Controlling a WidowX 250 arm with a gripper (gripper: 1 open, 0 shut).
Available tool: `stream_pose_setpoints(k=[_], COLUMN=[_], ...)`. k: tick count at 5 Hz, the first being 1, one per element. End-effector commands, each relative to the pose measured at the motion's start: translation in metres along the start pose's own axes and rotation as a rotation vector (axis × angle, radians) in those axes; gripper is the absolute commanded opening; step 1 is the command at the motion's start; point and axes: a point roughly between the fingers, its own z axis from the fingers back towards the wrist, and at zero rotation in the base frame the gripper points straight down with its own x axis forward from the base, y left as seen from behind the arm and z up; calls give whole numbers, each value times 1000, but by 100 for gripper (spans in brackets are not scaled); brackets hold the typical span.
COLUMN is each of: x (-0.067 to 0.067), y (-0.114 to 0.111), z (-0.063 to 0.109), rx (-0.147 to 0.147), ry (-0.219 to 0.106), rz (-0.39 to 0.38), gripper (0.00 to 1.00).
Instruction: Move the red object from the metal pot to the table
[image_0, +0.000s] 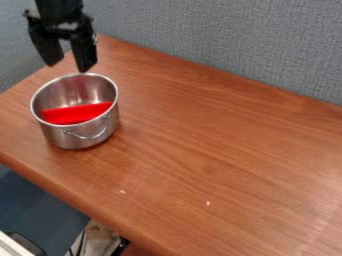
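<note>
Lying inside the metal pot (76, 110): the red object (74, 112), flat against the bottom, its near side hidden by the pot's wall. Standing near the left end of the reddish-brown wooden counter (214, 140), thin wire handle toward the front edge. Hanging above and just behind the pot's far rim: the black gripper (64, 54), pointing down, jaws spread wide, empty, touching neither pot nor red piece. Behind the counter, a grey textured wall (254, 40).
</note>
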Motion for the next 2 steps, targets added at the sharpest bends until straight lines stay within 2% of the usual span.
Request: stream_pose_setpoints(k=[1, 2], x=[-6, -12], y=[6, 5], z=[-3, -11], rx=[21, 29], ry=[-41, -55], rz=[-33, -38], gripper=[100, 100])
